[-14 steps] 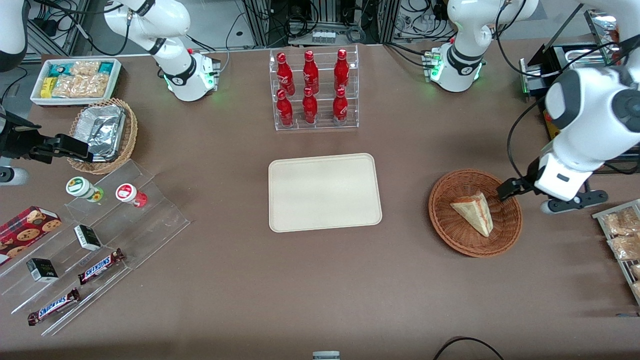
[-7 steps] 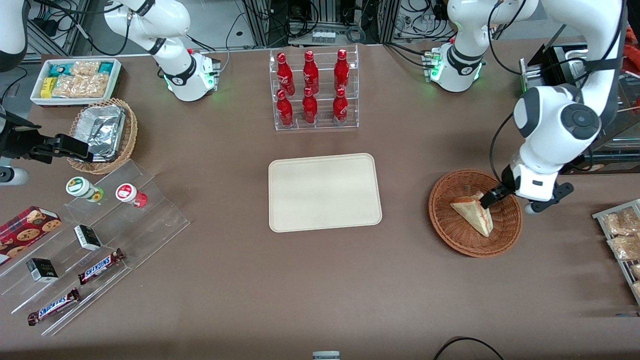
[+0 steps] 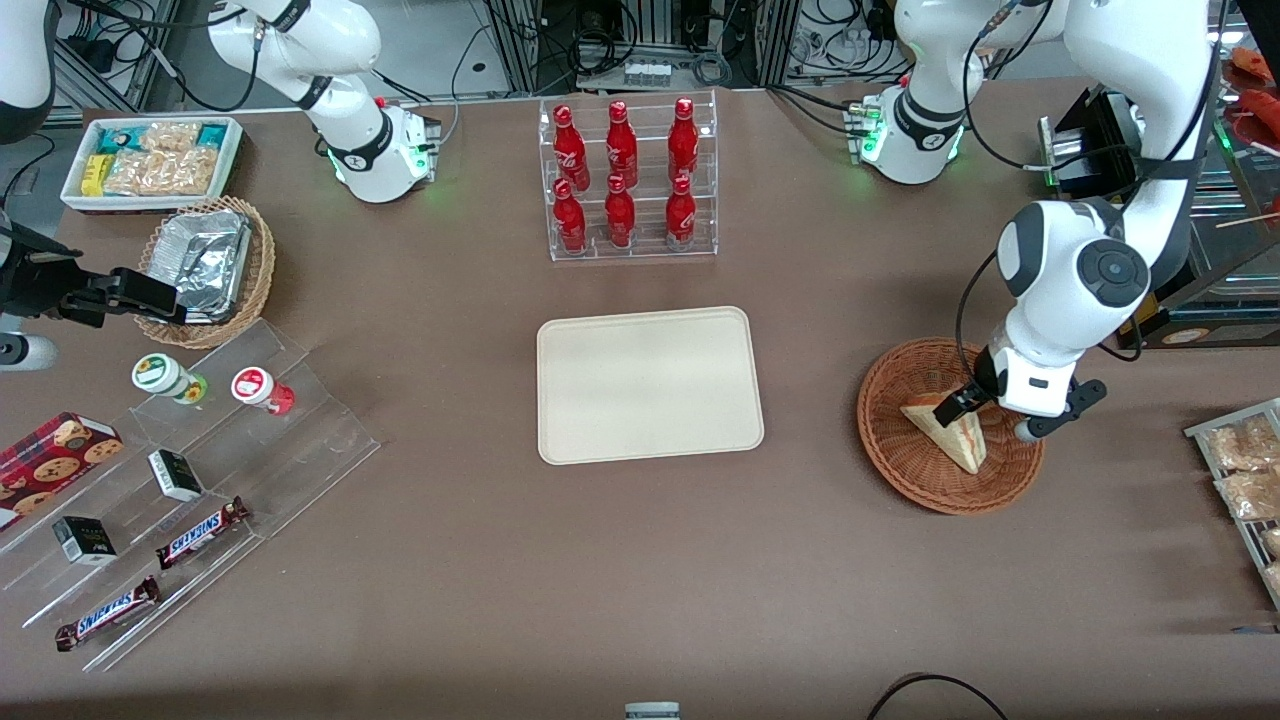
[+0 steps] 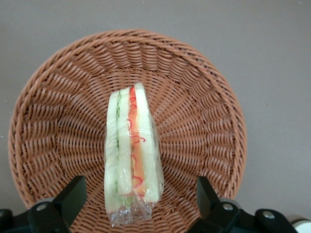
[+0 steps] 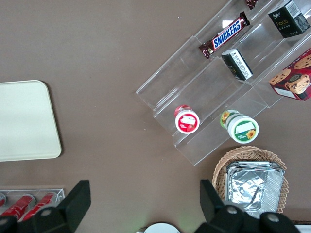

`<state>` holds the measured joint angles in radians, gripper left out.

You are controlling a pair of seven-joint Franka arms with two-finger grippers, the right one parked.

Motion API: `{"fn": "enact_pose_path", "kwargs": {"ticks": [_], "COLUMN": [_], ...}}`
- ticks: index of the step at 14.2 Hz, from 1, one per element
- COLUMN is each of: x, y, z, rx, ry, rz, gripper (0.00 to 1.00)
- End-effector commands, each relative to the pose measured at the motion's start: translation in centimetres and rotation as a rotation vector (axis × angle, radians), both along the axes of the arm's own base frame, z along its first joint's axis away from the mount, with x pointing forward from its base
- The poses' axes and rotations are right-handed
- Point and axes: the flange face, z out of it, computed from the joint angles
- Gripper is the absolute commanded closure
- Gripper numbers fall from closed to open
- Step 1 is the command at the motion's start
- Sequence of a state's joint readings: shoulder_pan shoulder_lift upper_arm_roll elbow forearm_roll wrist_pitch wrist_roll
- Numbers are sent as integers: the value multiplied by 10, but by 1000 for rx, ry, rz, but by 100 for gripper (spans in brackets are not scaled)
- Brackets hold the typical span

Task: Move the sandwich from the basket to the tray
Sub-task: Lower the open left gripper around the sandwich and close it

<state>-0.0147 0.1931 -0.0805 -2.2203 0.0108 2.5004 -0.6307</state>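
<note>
The sandwich [image 3: 950,432] is a pale wrapped wedge lying in the reddish-brown wicker basket [image 3: 885,445], which stands toward the working arm's end of the table. My left gripper [image 3: 968,410] hangs over the basket, just above the sandwich's broad end. In the left wrist view the sandwich [image 4: 132,155] shows red and green filling, and the gripper [image 4: 138,199] is open with one dark finger [image 4: 73,194] on each side of the wrapped end, not touching it. The basket rim [image 4: 29,97] rings it. The cream tray [image 3: 650,385] lies flat mid-table with nothing on it.
A clear rack of red bottles [image 3: 625,180] stands farther from the front camera than the tray. A wire rack of bagged snacks [image 3: 1245,480] sits at the table edge beside the basket. Toward the parked arm's end are a tiered acrylic stand [image 3: 190,480] and a foil-filled basket [image 3: 205,265].
The left arm has come down with only a small sideways shift, bringing the open gripper over the sandwich. The sandwich and basket have not moved.
</note>
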Motion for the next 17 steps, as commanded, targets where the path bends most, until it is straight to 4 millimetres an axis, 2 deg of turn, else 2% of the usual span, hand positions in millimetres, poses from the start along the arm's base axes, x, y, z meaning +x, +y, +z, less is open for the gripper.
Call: {"fn": "enact_pose_path", "kwargs": {"ticks": [1, 6, 10, 11, 13, 14, 17], "x": [-2, -9, -11, -11, -9, -9, -4], "y": [1, 3, 3, 1, 0, 1, 0], "z": [-10, -36, -48, -49, -47, -46, -35], "rx": [0, -4, -4, -4, -3, -1, 5], "ry": [-2, 1, 17, 18, 15, 13, -3], "rz": [19, 23, 21, 20, 14, 12, -2], "gripper": [0, 0, 1, 17, 93, 100, 100]}}
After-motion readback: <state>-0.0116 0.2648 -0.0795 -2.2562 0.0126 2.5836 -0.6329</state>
